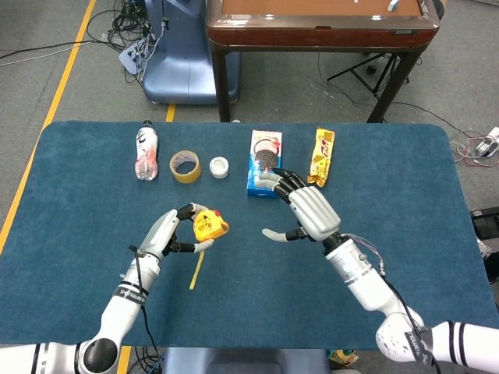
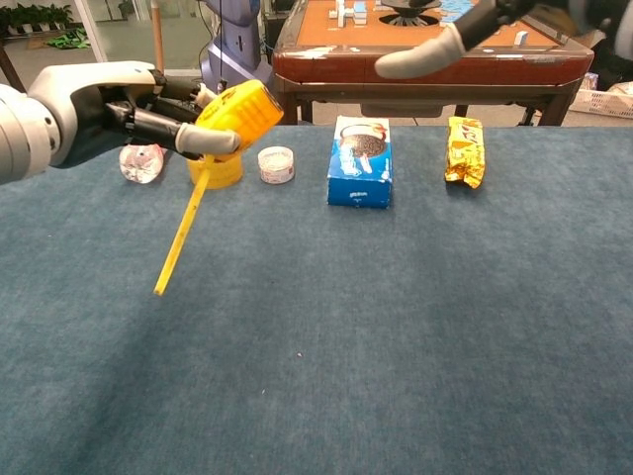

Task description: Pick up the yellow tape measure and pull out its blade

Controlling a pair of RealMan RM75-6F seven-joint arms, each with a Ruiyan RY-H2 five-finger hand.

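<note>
Fingers (image 1: pixel 185 212) of the left hand (image 1: pixel 168 232) wrap around the yellow tape measure (image 1: pixel 209 224), holding it lifted above the blue bench (image 1: pixel 405 171), left of centre and toward the near side. The tape measure has a rounded, bright yellow case; in the chest view (image 2: pixel 237 111) it sits high in the picture, pinched between pale-tipped fingers (image 2: pixel 158 126) above and below. A thin yellow strap (image 2: pixel 178 237) hangs from the case and slants down to the left, its end free in the air. In the head view the strap (image 1: pixel 197 269) reads as a narrow yellow line running toward the near edge.

The right hand (image 1: pixel 306 212) hovers just right of the tape measure, near the middle of the bench, holding nothing, its fingers (image 1: pixel 282 183) spread and loosely curved. In the chest view only part of it (image 2: pixel 450 42) shows, at the top of the picture.

Along the far side of the bench, from left to right, lie a plastic bottle (image 1: pixel 146 149), a roll of tan tape (image 1: pixel 185 166), a small white round tub (image 1: pixel 219 167), a blue biscuit box (image 1: pixel 263 160) and a yellow snack packet (image 1: pixel 320 156).
</note>
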